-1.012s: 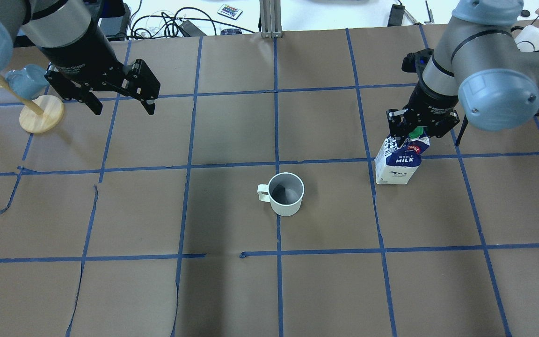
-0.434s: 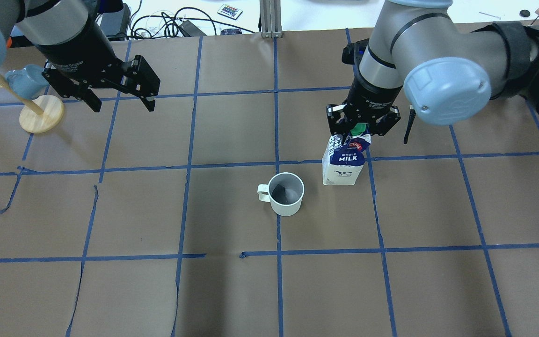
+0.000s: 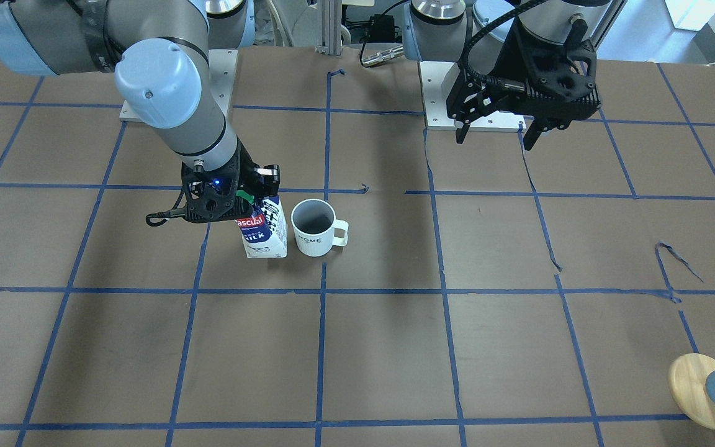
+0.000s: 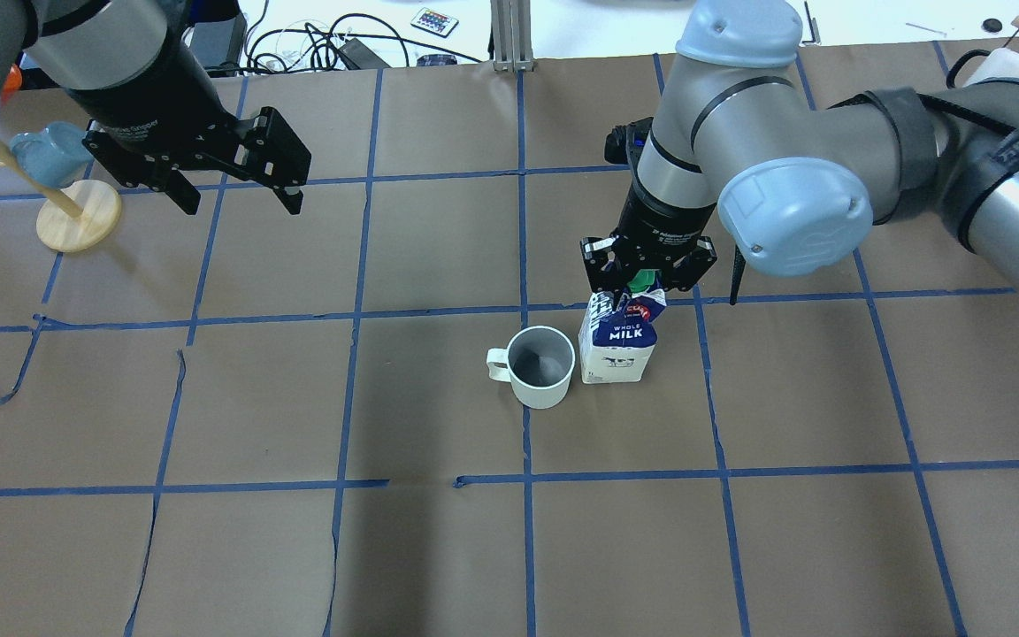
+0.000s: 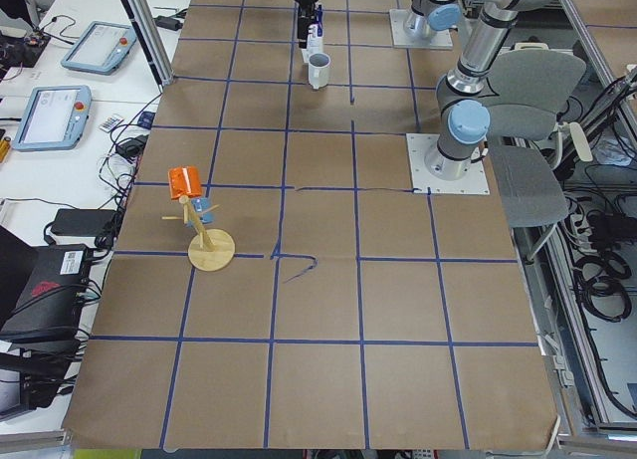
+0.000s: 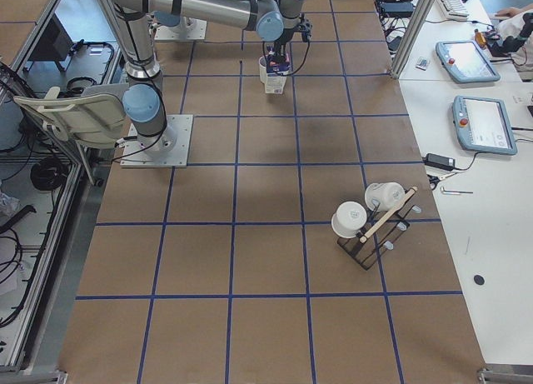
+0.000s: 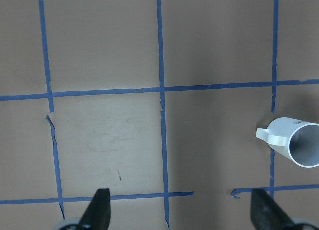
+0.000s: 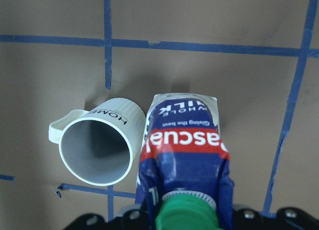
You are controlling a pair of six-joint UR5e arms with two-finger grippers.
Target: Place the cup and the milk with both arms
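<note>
The white ribbed cup point(image 4: 542, 365) stands upright near the table's middle, handle toward the robot's left. "HOME" shows on it in the front view point(image 3: 314, 228). The dark-blue and white milk carton point(image 4: 617, 341) stands upright right beside the cup, on its right, nearly touching it. My right gripper point(image 4: 645, 281) is shut on the carton's gabled top by the green cap; it also shows in the front view point(image 3: 242, 195). The right wrist view shows the carton point(image 8: 184, 140) and the cup point(image 8: 97, 145) side by side. My left gripper point(image 4: 240, 208) is open and empty, high over the left side.
A wooden mug stand point(image 4: 76, 217) with a blue-grey mug stands at the far left, well away from the left gripper. A black rack with white mugs point(image 6: 366, 221) stands at the table's right end. Cables point(image 4: 324, 40) lie beyond the far edge.
My right arm has carried the milk carton leftward, from one grid square away to right beside the cup. The left arm has barely moved and stays open.
</note>
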